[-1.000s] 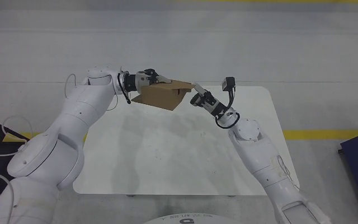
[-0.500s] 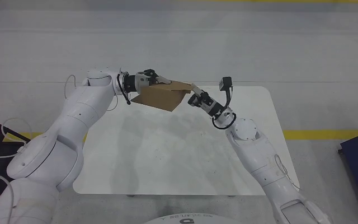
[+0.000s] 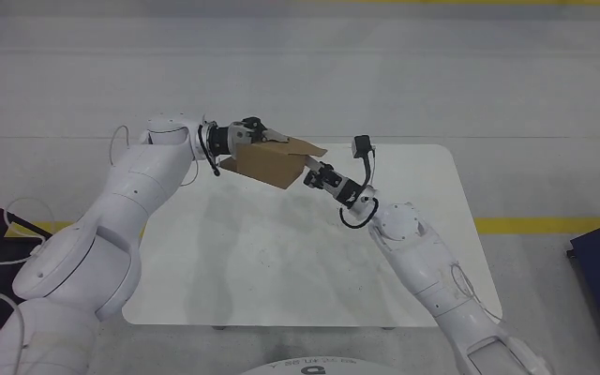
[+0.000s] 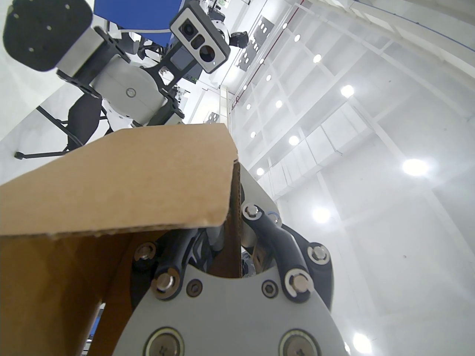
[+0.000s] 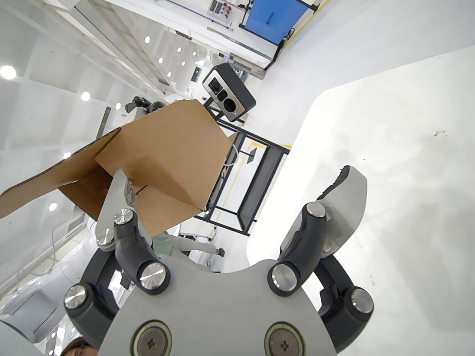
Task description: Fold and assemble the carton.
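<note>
The brown corrugated cardboard carton [image 3: 272,161] hangs above the white table's [image 3: 281,272] 11 o'clock corner, with its open mouth towards the right gripper [image 3: 309,174]. The left gripper [image 3: 255,131] pinches the carton's 9 o'clock wall. The right gripper is spread wide, one finger [image 5: 117,187] against a flap. A second ago it was at the flap's tip; now it sits beneath the flap.

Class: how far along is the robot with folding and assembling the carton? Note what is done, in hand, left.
Done: the carton is held above the table and partly opened. In hand: the left end effector clamps one panel; the open right end effector sits at its lower corner. Left: a flap sticks out unfolded, so the ends look unclosed.
</note>
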Tool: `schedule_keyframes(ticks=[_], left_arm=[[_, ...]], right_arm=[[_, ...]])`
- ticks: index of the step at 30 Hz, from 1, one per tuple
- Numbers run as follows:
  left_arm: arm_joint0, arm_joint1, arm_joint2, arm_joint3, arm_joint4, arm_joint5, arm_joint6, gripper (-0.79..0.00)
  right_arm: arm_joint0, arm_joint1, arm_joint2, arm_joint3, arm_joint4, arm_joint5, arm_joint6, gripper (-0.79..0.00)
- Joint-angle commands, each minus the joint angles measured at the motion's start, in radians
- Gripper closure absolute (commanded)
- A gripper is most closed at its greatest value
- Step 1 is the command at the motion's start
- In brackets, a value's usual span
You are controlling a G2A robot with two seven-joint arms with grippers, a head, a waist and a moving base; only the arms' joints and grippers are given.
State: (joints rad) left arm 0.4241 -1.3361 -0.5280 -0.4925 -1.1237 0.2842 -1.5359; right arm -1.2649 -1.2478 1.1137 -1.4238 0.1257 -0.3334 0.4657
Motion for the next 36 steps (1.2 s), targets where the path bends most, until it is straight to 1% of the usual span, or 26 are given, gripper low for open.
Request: schedule_keyframes(ticks=[1, 5, 8, 13, 18, 26, 29, 36], left_arm=[[0.000, -0.001, 0.001, -0.001, 0.002, 0.000, 0.000, 0.000], [-0.001, -0.002, 0.002, -0.002, 0.003, 0.000, 0.000, 0.000], [-0.002, -0.001, 0.000, -0.001, 0.000, 0.000, 0.000, 0.000], [0.000, 0.004, -0.007, 0.001, -0.010, 0.000, 0.000, 0.000], [0.005, 0.010, -0.009, -0.004, -0.020, 0.000, 0.000, 0.000], [0.008, 0.009, 0.016, -0.012, -0.030, 0.012, 0.011, 0.000], [0.004, 0.007, 0.031, -0.014, -0.021, 0.022, 0.022, 0.000], [-0.001, -0.002, 0.057, -0.015, -0.011, 0.030, 0.030, 0.000]], right_arm=[[0.008, -0.002, -0.007, 0.008, -0.002, 0.009, -0.001, -0.785], [0.031, -0.008, -0.023, 0.030, -0.005, 0.035, -0.002, -0.785], [0.036, -0.010, -0.025, 0.039, -0.004, 0.029, -0.004, -0.785], [0.012, -0.004, 0.010, 0.033, 0.032, -0.029, 0.015, -0.785], [-0.034, 0.007, 0.062, 0.007, 0.066, -0.105, 0.042, -0.785], [-0.104, 0.020, 0.102, -0.053, 0.040, -0.198, 0.069, -0.785], [-0.115, 0.021, 0.096, -0.068, 0.013, -0.200, 0.065, -0.785], [-0.105, 0.015, 0.059, -0.077, -0.059, -0.165, 0.030, -0.785]])
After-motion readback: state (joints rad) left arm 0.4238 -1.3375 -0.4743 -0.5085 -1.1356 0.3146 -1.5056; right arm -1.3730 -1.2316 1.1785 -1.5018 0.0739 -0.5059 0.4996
